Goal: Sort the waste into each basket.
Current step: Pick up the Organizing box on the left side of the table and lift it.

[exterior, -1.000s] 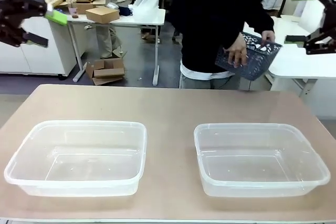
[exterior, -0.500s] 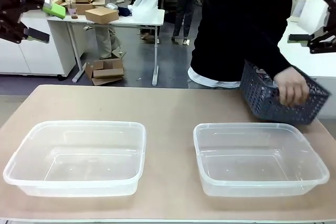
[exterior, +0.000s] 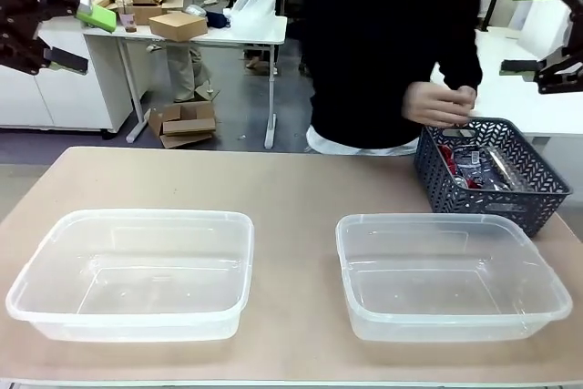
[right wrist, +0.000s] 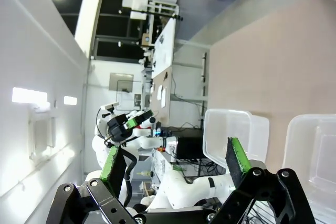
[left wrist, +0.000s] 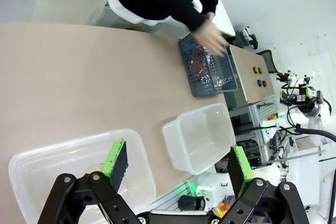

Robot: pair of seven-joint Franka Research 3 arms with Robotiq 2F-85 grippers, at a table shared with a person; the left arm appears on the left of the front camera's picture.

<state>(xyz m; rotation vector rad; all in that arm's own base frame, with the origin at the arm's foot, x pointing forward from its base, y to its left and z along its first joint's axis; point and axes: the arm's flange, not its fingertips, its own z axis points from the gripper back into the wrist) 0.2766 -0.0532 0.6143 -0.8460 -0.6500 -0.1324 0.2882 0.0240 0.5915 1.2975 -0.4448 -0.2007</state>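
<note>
**Waste in the lattice basket; both tubs empty; both grippers idle**

1. Left tub (exterior: 150, 215) and right tub (exterior: 428, 219): clear and shallow, set side by side but apart along the near part of the table (exterior: 291, 179). Nothing is contained in either.
2. Lattice basket (exterior: 474, 196): dark blue-grey, set down just beyond the right tub's far right corner. The waste (exterior: 469, 167) is lodged inside it. Red cans (exterior: 446, 154) and clear bottles (exterior: 497, 167) can be made out, crowded together, but their number cannot be told.
3. Person's hands (exterior: 439, 105): held together above the basket's far rim. Whether it is touched cannot be told.
4. Left gripper (exterior: 84, 41) and right gripper (exterior: 521, 29): raised high at either side, jaws spread fully wide, nothing held.

Handling, as judged:
- **Bottles:** These are expected to be light, thin-walled, easily dented and smooth enough to slip or roll. A hold is best taken across the middle of the body and closed gently.
- **Cans:** These are expected to be stiffer, equally light and glossy. A hold is to be taken across the round side.
- **Approach:** Since the items lie packed within lattice walls, an approach from above is called for, with the topmost piece taken first.
</note>
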